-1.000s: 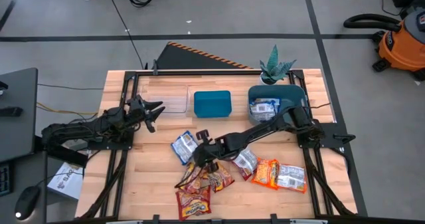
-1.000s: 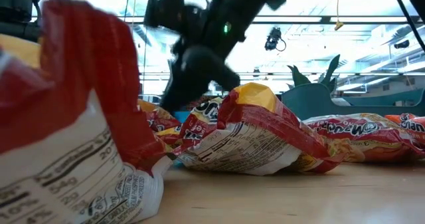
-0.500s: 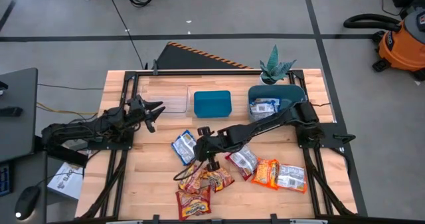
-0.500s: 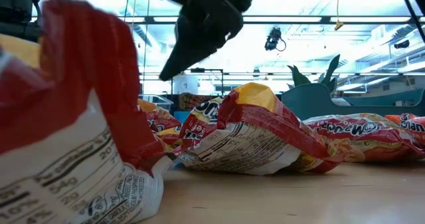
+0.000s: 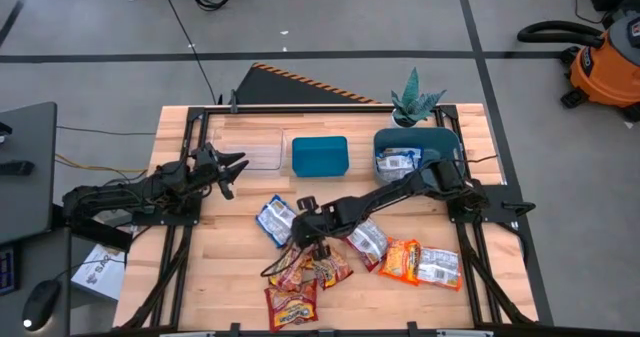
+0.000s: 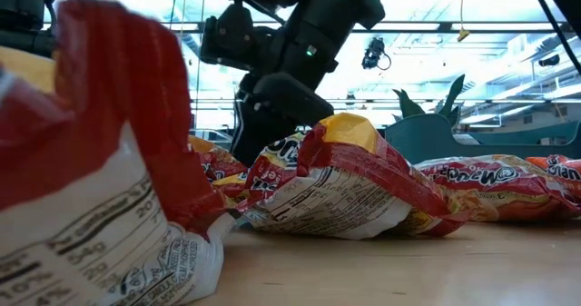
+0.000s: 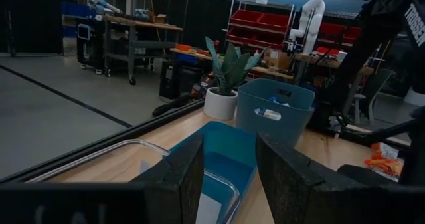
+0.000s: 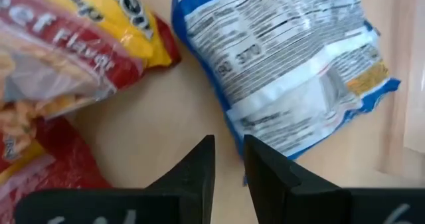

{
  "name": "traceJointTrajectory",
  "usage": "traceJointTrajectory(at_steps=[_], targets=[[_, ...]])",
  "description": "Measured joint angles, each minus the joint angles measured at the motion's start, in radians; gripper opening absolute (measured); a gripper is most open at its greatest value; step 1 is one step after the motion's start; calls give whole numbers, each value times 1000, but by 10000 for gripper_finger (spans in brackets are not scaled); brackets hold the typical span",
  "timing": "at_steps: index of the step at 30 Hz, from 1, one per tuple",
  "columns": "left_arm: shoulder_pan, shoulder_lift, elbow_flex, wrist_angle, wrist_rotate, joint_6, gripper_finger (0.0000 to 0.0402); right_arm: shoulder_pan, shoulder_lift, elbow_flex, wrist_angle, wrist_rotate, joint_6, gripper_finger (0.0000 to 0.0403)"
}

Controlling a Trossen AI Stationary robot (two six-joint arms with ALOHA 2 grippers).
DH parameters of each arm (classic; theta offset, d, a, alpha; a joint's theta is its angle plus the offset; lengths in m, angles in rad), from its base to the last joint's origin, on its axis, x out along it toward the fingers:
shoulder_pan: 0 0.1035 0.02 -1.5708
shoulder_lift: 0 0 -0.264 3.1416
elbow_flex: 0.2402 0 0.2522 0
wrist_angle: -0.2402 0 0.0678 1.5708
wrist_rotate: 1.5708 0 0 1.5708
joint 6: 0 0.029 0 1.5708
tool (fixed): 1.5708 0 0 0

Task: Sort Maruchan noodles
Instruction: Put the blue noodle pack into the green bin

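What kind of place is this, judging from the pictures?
Probably a robotics lab or workshop: a shop vacuum stands on the taped concrete floor, red parts bins fill shelves, and a white robot arm stands behind the wooden table.
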Motion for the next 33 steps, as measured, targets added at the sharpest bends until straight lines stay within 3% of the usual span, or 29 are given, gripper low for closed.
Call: traceJointTrajectory(at_steps=[19,25,29,33], targets=[[0,0,0,-1,0,3,142,1,-2,-1,24,28,-92,86],[0,0,0,-1,0,3,142,-16,-4,-61,51,21,-70,85],[0,0,0,-1,0,3,142,-21,-5,-108,97,63,-66,67],[0,0,0,-1,0,3,142,-21,-5,-113,101,99,-68,22]])
